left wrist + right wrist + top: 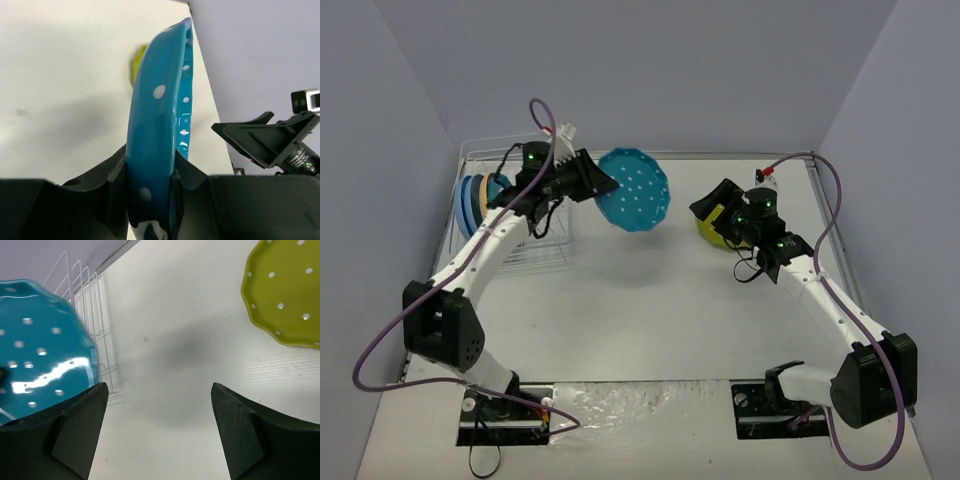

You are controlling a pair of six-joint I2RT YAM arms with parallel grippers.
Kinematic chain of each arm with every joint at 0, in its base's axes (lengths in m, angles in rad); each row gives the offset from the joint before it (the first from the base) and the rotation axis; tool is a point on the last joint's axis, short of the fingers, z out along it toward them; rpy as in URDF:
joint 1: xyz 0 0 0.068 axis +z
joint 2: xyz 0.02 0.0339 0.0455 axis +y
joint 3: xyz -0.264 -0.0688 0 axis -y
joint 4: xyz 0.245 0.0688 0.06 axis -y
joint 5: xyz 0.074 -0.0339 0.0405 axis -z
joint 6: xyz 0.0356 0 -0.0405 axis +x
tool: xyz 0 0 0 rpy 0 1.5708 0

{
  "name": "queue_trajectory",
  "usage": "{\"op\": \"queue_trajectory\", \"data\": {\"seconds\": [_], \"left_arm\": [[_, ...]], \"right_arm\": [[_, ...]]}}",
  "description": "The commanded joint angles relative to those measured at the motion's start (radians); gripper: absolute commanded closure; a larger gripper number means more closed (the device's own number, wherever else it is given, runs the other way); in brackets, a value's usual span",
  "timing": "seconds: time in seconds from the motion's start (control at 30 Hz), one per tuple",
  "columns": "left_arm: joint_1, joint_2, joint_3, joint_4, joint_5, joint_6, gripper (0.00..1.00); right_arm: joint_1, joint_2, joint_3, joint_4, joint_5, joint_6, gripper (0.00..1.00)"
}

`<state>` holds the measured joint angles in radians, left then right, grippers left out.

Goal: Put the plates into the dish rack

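The teal dotted plate (635, 190) hangs in the air just right of the dish rack (535, 250). It is pinched at one rim by the left gripper (598, 182), jaws clamped on it. Other plates (470, 205) stand at the rack's left end. Farther right of the rack lies the lime green plate (710, 232), with the right gripper (712, 208) above it, jaws spread wide and empty. Gripped so near its edge, the teal plate could pivot, slip, or strike the rack's raised wire side going in.
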<state>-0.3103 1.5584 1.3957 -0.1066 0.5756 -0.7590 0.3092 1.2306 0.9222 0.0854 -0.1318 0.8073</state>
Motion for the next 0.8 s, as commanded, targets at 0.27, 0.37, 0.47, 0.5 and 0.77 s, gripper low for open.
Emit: {"op": "queue_trajectory", "data": {"seconds": [0.27,0.37,0.47,0.5,0.77], "left_arm": [[0.184,-0.344,0.178,-0.352,-0.447,0.507,1.0],[0.19,-0.327,0.162,-0.345,-0.561,0.586,1.0],[0.198,-0.299,0.158,-0.337,-0.654,0.629,1.0],[0.2,-0.287,0.155,-0.334,-0.673,0.64,1.0],[0.211,-0.217,0.152,-0.291,-0.796,0.698,1.0]], "right_arm": [[0.006,-0.042,-0.089,0.05,0.069,-0.061,0.2],[0.006,-0.036,-0.096,0.058,0.069,-0.063,0.2],[0.005,-0.036,-0.106,0.069,0.067,-0.062,0.2],[0.005,-0.034,-0.109,0.072,0.067,-0.062,0.2],[0.006,-0.015,-0.141,0.113,0.05,-0.047,0.21]]}}
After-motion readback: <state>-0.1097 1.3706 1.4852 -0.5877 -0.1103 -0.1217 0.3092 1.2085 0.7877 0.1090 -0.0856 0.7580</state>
